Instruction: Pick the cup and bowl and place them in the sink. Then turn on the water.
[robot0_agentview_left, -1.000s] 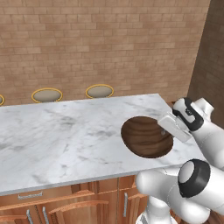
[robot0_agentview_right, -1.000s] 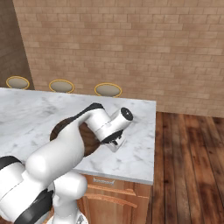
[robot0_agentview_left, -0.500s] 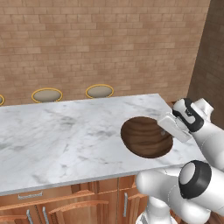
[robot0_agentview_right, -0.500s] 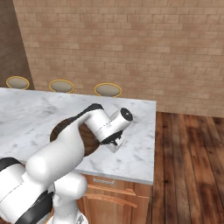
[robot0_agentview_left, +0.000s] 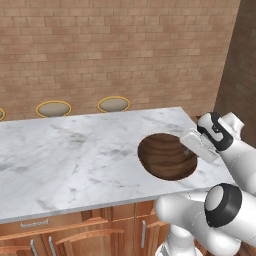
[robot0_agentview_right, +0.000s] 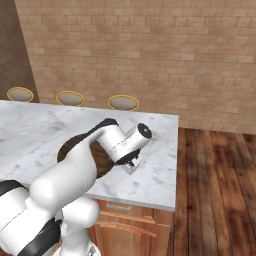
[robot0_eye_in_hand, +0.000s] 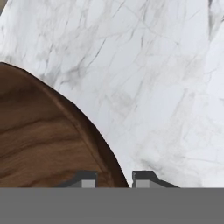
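Three stools (robot0_agentview_left: 113, 104) stand behind the counter (robot0_agentview_left: 75, 155); tool (robot0_eye_in_hand: 114, 177) pinches the bowl (robot0_agentview_left: 167, 156) rim.

Glossy white rounded arm (robot0_agentview_left: 239, 162), black joint rings, seemingly dark fingertips (robot0_eye_in_hand: 87, 178).

Lighting the rendered kitchen evenly and brightly, with no single source giving itself away. Casting only a faint soft shadow inside the bowl (robot0_agentview_left: 167, 156) and no hard shadows on the marble counter (robot0_agentview_left: 75, 160). Showing no glare or hotspots on the stone. Rendering the brick wall (robot0_agentview_right: 150, 55) crisply; softening and smearing wood grain and marble veins in the hand view.
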